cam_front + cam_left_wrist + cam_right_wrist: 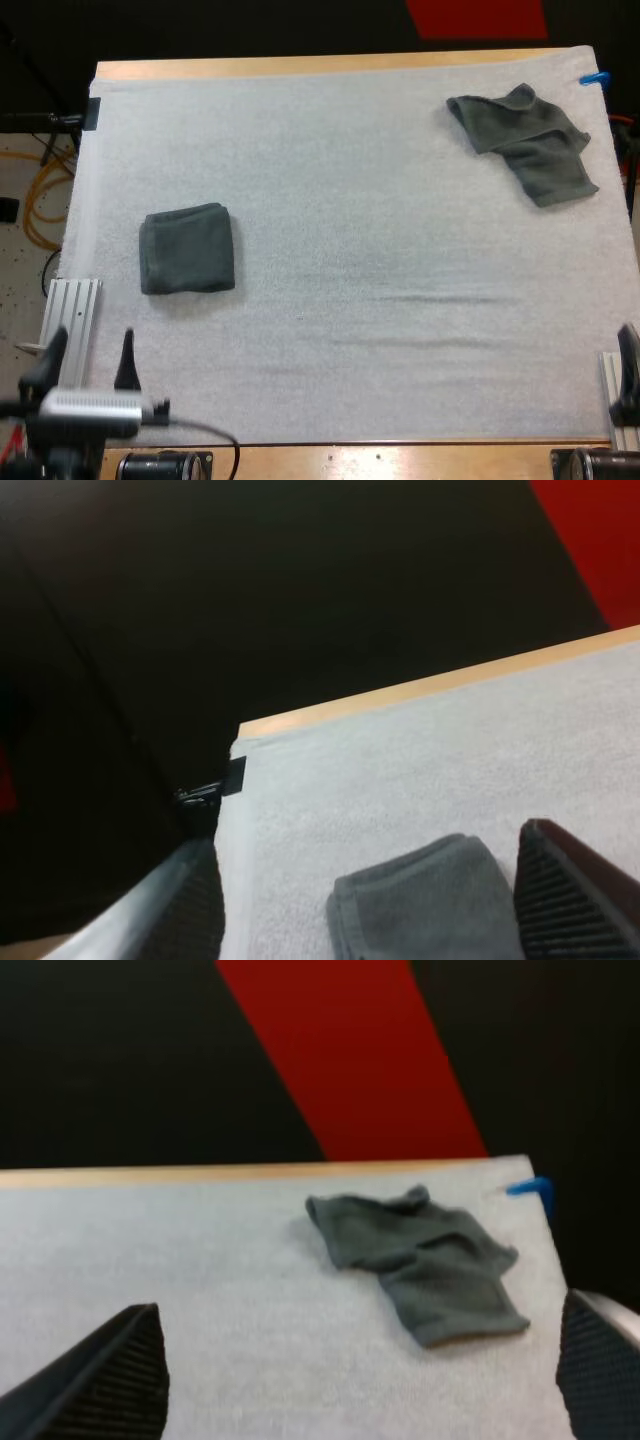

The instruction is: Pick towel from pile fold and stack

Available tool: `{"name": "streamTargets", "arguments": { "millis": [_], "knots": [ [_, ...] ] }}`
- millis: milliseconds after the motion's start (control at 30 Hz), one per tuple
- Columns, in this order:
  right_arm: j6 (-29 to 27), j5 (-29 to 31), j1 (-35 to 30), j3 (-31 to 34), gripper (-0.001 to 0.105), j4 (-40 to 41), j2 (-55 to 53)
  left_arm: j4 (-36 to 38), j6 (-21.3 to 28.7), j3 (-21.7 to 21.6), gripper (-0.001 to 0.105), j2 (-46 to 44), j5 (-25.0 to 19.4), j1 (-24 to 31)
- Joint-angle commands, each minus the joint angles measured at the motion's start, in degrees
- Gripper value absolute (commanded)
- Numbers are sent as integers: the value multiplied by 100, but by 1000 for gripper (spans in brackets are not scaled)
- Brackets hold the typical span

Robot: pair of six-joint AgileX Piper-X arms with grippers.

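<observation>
The folded towel (pixel 188 249) lies flat on the white mat (pixel 350 300) toward 9 o'clock, the crumpled towel (pixel 525 140) well apart near the 2 o'clock corner, while the left gripper (pixel 90 362) at 7 o'clock and the right gripper (pixel 360 1360) at 4 o'clock both stand spread wide, holding nothing.

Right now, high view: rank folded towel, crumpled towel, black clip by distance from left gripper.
1. Folded towel, just ahead of the left gripper.
2. Black clip, far left corner of the mat.
3. Crumpled towel, far right.
</observation>
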Motion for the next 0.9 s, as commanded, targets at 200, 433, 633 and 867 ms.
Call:
{"name": "streamTargets", "arguments": {
  "millis": [200,433,633,867],
  "knots": [
    [28,-53,7,-13,77,127,-839,1157,65,14,60,-1066,-23,-25],
    [28,-308,7,144,77,398,-1049,2299,54,-47,60,-1288,-24,-4],
    [17,-747,7,624,77,66,-1049,1814,43,-47,60,-1277,-12,-4],
    [28,-747,7,1443,77,-357,-1034,733,-16,226,60,-1276,458,-4]
  ]
}}
